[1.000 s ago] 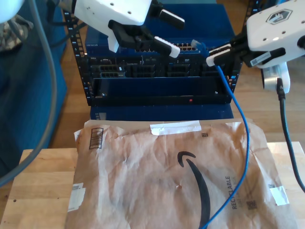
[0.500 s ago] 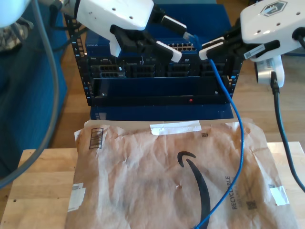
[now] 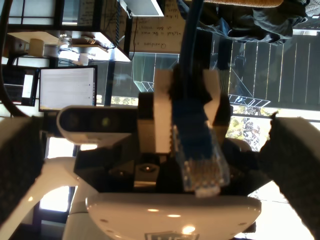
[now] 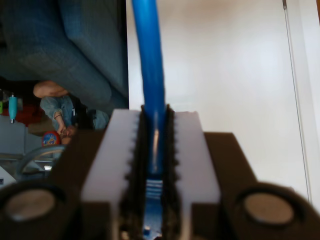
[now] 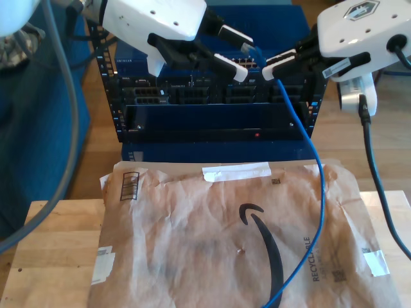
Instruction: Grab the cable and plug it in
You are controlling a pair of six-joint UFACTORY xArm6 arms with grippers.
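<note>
**Two grippers meet at the plug of a blue cable, in front of an equipment rack**

Two white robot arms reach in from the upper corners of the exterior view, and their fingertips nearly meet in front of a dark rack (image 5: 212, 109). My second gripper (image 5: 273, 67), on the exterior view's right, is clamped on the cable (image 5: 308, 141). Its own wrist view shows both white pads pressed tight against the thin blue line (image 4: 152, 100).

The plug (image 5: 257, 51) sticks out past those pads towards my first gripper (image 5: 243, 58). That gripper comes from the exterior view's left with its jaws spread, one finger above the plug and one below. Neither finger touches it. In the first wrist view the clear plug (image 3: 202, 170) points straight at the camera, held by the other gripper's white pads.

From the clamped end, the cable hangs down past the rack front. It then trails across a brown paper mailer (image 5: 244, 237) to the bottom edge of the exterior view.

The rack holds stacked network units with rows of ports, and one small red light glows low on its front. The mailer lies flat and taped shut on a wooden table (image 5: 51, 244), so whether anything is inside cannot be seen.
</note>
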